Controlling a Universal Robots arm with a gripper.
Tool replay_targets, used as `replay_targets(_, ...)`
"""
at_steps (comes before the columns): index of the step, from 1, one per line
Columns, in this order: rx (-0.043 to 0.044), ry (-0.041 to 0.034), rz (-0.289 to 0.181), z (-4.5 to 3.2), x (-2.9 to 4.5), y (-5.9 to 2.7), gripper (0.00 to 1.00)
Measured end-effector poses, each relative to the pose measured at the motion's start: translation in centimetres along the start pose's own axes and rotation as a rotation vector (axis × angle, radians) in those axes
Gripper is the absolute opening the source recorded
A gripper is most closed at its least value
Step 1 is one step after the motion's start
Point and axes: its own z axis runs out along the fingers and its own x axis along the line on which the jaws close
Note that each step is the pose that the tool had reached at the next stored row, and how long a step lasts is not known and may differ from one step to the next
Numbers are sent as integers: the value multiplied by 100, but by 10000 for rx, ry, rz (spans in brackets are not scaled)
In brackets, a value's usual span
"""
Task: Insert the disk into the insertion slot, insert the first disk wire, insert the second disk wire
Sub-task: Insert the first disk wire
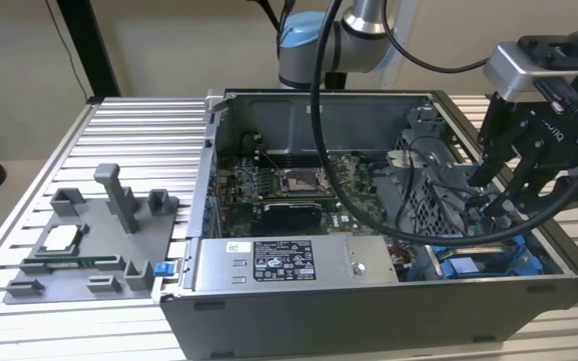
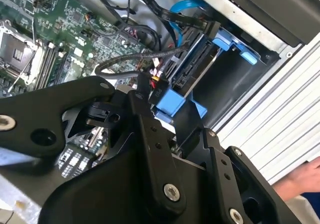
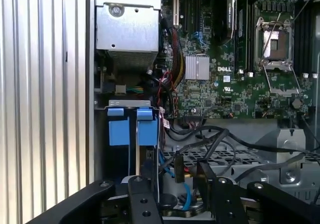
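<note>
An open computer case (image 1: 369,316) sits on a slatted metal table (image 1: 138,128). Along its near wall, from the exterior view's left, lies a grey power-supply box (image 1: 289,263). Next to it, in the near right corner, is the insertion slot (image 1: 530,259). The slot's long axis runs along that near wall, left to right. The bright blue frame of the disk (image 1: 462,268) shows inside the slot, so the disk looks seated, though its silver face cannot be made out.

The gripper (image 1: 495,197) hangs just above the slot and slightly to its far side. Its black fingers (image 1: 482,169) are spread apart, with nothing visibly clamped between them. The slot therefore lies below the gripper and toward the near wall.

Beyond the gripper are a perforated cage (image 1: 424,207), then the motherboard (image 1: 289,184), then the arm's base (image 1: 304,45).

The first wrist view adds two blue tabs (image 3: 116,131) side by side at the slot's end facing the power supply. The second wrist view adds a black plug (image 2: 156,91) with coloured wires beside one fingertip, a pale blue cable (image 2: 185,8), and a person's hand (image 2: 300,181) over the table slats.
</note>
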Motion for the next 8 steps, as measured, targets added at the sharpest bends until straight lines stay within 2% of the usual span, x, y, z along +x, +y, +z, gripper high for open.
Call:
replay_targets(2, -2, -66, -3, 15, 7, -1, 100)
replay_targets(3, -3, -125, -6, 22, 9, -1, 100)
replay_targets(8, -13, -505, -22, 39, 33, -2, 100)
